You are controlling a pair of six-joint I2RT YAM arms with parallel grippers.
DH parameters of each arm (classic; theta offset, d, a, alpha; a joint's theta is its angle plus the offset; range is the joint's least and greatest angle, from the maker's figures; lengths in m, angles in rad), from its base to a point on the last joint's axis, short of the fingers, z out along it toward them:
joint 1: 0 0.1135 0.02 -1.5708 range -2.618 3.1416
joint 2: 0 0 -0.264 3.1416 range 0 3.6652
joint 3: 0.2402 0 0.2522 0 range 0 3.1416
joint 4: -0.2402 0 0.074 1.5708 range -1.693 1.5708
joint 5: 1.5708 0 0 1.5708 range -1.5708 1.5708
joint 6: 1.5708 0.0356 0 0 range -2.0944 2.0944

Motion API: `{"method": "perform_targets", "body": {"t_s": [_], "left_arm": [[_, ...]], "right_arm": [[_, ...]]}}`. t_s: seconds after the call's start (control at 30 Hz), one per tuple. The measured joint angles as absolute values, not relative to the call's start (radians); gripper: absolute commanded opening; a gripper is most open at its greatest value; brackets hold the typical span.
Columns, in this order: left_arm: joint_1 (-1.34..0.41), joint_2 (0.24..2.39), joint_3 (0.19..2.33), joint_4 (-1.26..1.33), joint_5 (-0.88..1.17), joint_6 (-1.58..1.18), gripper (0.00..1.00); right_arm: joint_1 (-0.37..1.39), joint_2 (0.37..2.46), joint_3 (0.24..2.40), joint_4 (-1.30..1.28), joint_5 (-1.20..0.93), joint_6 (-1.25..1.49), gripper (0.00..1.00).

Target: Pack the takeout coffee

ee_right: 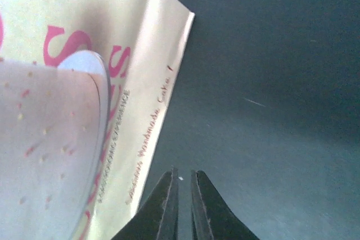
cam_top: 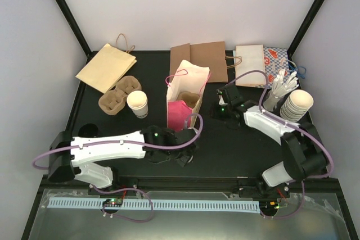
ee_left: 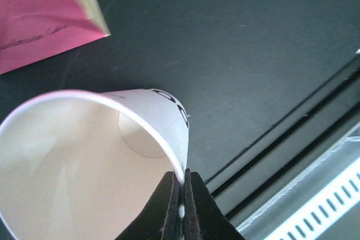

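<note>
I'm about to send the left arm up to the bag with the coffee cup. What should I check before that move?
1. Grip on the white paper cup: the left gripper pinches its rim. Ok.
2. Cup empty: its bare bottom shows. Ok.
3. Pink-and-white bag upright with its mouth open. Ok.
4. Room inside the bag: something brown shows in the mouth. Cannot tell.
5. Cup above the bag's mouth: it is low, by the bag's pink side. Not ok.
6. Bag steadied: the right gripper sits beside it, jaws almost together on nothing. Not ok.
</note>
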State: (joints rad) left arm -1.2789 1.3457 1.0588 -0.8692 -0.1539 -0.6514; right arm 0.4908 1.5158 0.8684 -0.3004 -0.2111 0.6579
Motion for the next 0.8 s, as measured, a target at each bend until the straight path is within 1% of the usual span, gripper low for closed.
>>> {"method": "perform_targets", "body": {"t_s": [0.17, 0.2, 0.23, 0.27, 0.3, 0.37, 0.4, 0.5, 0.53, 0.6, 0.8], "left_arm": [[-1.34, 1.448, 1.156, -0.87, -0.153, -0.664, 0.02], [-1.347, 1.468, 1.171, -0.869, -0.153, -0.663, 0.01], [-1.352, 1.488, 1.185, -0.869, -0.154, -0.661, 0.02], [-1.355, 1.504, 1.2, -0.87, -0.154, -0.657, 0.02], [-1.357, 1.527, 1.224, -0.872, -0.154, -0.649, 0.02], [-1.361, 1.568, 1.273, -0.875, -0.157, -0.63, 0.02], [-1.361, 1.59, 1.298, -0.876, -0.159, -0.621, 0.01], [-1.366, 1.663, 1.382, -0.878, -0.175, -0.585, 0.02], [-1.368, 1.68, 1.395, -0.878, -0.181, -0.577, 0.02], [-1.372, 1.711, 1.415, -0.886, -0.194, -0.554, 0.02], [-1.376, 1.784, 1.442, -0.92, -0.228, -0.499, 0.02]], "right_arm": [[0.47, 1.384, 0.839, -0.404, -0.135, 0.612, 0.15], [0.466, 1.359, 0.834, -0.426, -0.118, 0.605, 0.17], [0.461, 1.329, 0.831, -0.452, -0.098, 0.596, 0.21], [0.458, 1.303, 0.826, -0.475, -0.08, 0.588, 0.29], [0.457, 1.28, 0.824, -0.497, -0.062, 0.583, 0.33], [0.454, 1.232, 0.822, -0.548, -0.017, 0.564, 0.45], [0.451, 1.211, 0.822, -0.573, 0.007, 0.555, 0.53], [0.429, 1.166, 0.822, -0.642, 0.068, 0.534, 0.8], [0.422, 1.156, 0.822, -0.659, 0.081, 0.54, 0.87], [0.404, 1.137, 0.822, -0.692, 0.105, 0.533, 0.91], [0.367, 1.088, 0.822, -0.734, 0.118, 0.556, 0.92]]}}
